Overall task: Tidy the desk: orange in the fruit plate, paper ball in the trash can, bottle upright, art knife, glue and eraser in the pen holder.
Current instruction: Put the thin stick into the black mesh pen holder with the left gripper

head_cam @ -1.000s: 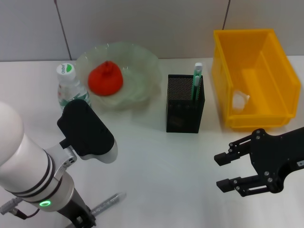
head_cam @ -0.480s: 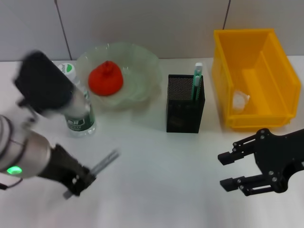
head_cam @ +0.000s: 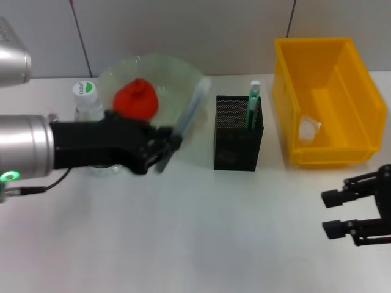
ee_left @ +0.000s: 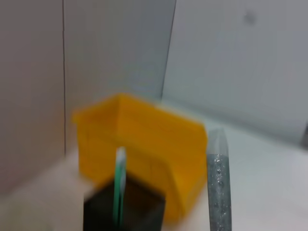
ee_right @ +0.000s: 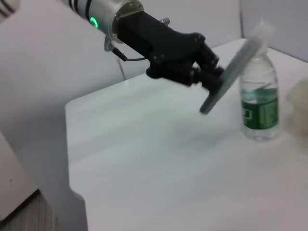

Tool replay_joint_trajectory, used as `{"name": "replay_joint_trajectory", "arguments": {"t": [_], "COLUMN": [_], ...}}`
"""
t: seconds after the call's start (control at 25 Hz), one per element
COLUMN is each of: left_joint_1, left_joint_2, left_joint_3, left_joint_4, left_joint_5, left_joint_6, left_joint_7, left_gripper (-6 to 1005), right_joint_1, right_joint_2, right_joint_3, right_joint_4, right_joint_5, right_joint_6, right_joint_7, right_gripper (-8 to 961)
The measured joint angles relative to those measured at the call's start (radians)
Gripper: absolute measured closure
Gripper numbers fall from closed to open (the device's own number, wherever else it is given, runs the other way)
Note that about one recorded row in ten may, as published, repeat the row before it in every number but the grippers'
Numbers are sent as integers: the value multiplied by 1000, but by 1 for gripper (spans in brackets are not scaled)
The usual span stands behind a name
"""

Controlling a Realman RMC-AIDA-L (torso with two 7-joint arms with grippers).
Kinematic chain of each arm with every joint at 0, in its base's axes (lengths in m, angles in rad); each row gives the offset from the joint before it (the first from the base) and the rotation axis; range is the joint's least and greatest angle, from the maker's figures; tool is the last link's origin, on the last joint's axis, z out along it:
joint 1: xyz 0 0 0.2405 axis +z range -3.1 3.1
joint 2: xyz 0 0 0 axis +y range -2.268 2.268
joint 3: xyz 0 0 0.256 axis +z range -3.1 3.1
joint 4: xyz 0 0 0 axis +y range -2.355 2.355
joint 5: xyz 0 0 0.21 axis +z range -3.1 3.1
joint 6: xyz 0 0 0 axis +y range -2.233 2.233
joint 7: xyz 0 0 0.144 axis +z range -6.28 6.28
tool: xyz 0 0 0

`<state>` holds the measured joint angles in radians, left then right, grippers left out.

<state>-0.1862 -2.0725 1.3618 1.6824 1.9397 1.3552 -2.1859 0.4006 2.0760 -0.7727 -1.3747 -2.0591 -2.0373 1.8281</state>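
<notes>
My left gripper (head_cam: 164, 146) is shut on the grey art knife (head_cam: 185, 119), holding it tilted in the air between the fruit plate (head_cam: 183, 70) and the black mesh pen holder (head_cam: 238, 134). The same knife (ee_left: 219, 187) shows in the left wrist view and again (ee_right: 238, 65) in the right wrist view. The orange (head_cam: 135, 99) lies in the plate. The bottle (head_cam: 85, 101) stands upright behind my left arm. A green and white tube (head_cam: 252, 104), seemingly the glue, stands in the holder. The paper ball (head_cam: 308, 130) lies in the yellow trash can (head_cam: 342, 55). The eraser is out of view. My right gripper (head_cam: 328, 213) hangs open at the near right.
The trash can stands right of the pen holder against the back wall. Bare white table stretches across the front between the two arms.
The left arm has swung up from the near left and carried the art knife toward the pen holder. The right gripper has drawn back to the right.
</notes>
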Motion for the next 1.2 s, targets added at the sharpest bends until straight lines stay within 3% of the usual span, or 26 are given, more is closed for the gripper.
{"name": "replay_joint_trajectory", "arguments": {"t": [0.08, 0.16, 0.2, 0.32, 0.36, 0.4, 0.64, 0.8, 0.96, 1.2], "left_joint_1": [-6, -73, -73, -169, -254, -254, -488, -523, -526, -532], "left_joint_2": [-1, 1, 1, 0, 0, 0, -8, -8, -8, -8], "left_joint_3": [22, 21, 21, 14, 14, 14, 28, 61, 217, 332], "left_joint_4": [-119, -362, -362, -574, -733, -733, -1119, -1193, -1217, -1213], "left_joint_5": [-139, -372, -372, -524, -606, -606, -828, -953, -1198, -1302], "left_joint_6": [-101, -177, -177, -201, -212, -212, -273, -316, -435, -525], "left_joint_7": [127, 340, 340, 481, 565, 565, 838, 941, 1068, 1109], "left_gripper": [856, 858, 859, 861, 861, 861, 861, 860, 860, 861], "right_joint_1": [-18, -36, -36, -46, -50, -51, -42, -15, 14, 27], "right_joint_2": [-4, -15, -15, -26, -27, -27, -27, -25, -20, -18], "right_joint_3": [13, 23, 23, 37, 49, 52, 54, 55, 53, 49], "right_joint_4": [-12, -20, -20, -15, -13, -13, -10, -9, -5, -1], "right_joint_5": [-2, -5, -5, -7, -7, -7, -12, -33, -59, -61], "right_joint_6": [-7, -14, -14, -14, -15, -14, -4, 0, 11, 24], "right_joint_7": [14, 40, 40, 68, 78, 81, 96, 107, 113, 114], "right_gripper": [428, 428, 428, 428, 428, 428, 427, 427, 427, 427]}}
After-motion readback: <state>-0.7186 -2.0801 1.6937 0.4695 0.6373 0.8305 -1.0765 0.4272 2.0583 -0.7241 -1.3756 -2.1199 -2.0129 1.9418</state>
